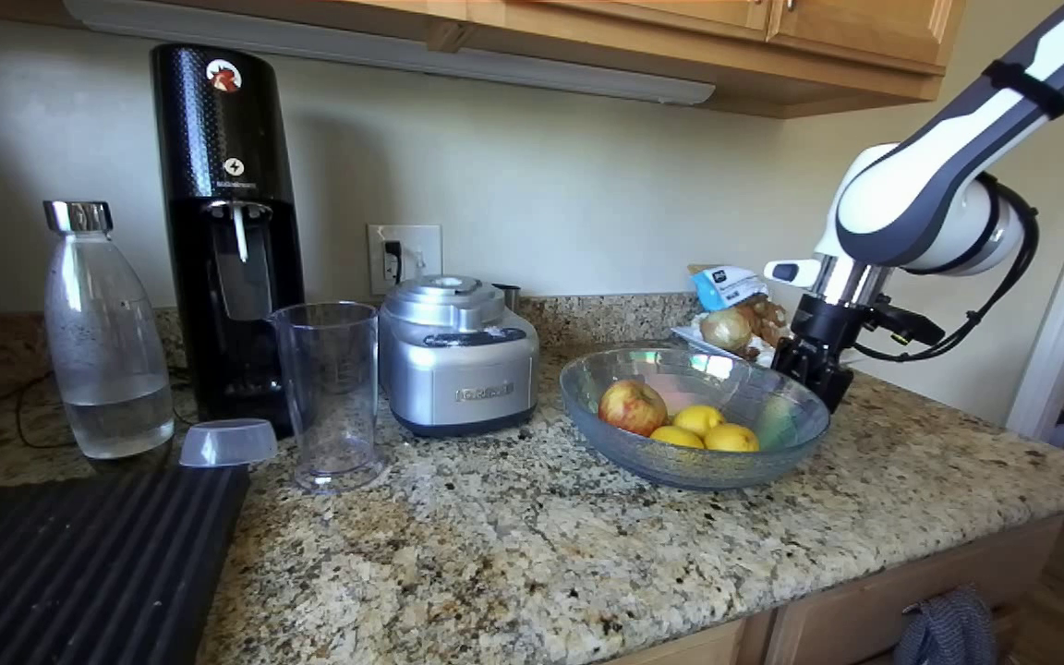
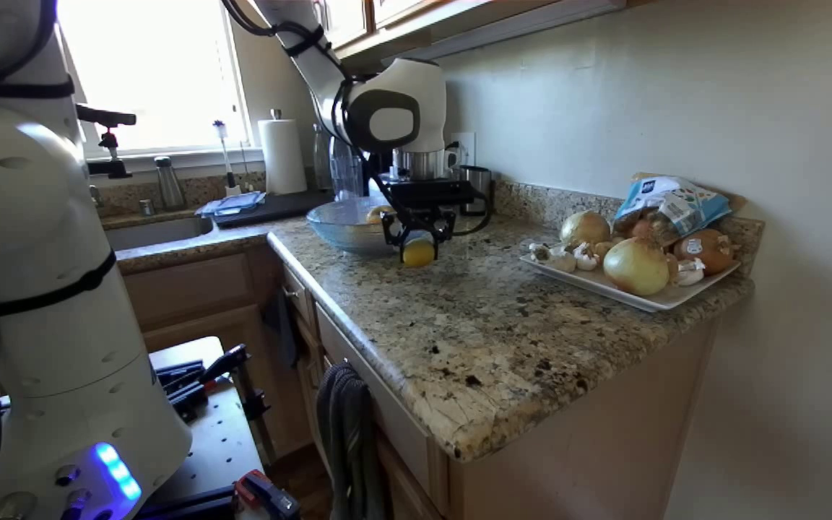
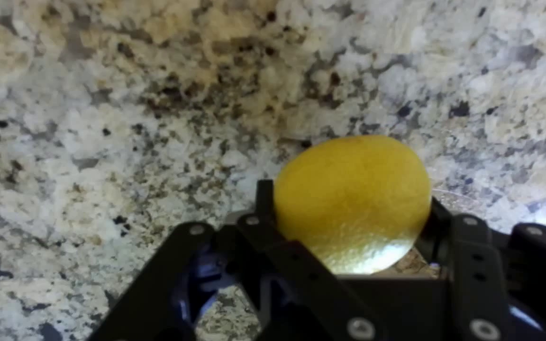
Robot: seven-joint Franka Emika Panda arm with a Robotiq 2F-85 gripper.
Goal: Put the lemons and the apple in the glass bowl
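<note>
The gripper [image 3: 351, 208] pinches a lemon [image 3: 351, 194], its fingers just as far apart as the fruit. In an exterior view, this lemon is at four o'clock from the bowl [image 2: 344, 237], above or on the counter [image 2: 474, 325], I cannot tell which. In an exterior view, the apple [image 1: 632, 408] sits in the bowl at nine o'clock, with three other lemons [image 1: 731, 439] at about four o'clock from it.

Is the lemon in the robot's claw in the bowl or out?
Out: the gripper grips the lemon outside the glass bowl; the wrist view shows counter behind it.
</note>
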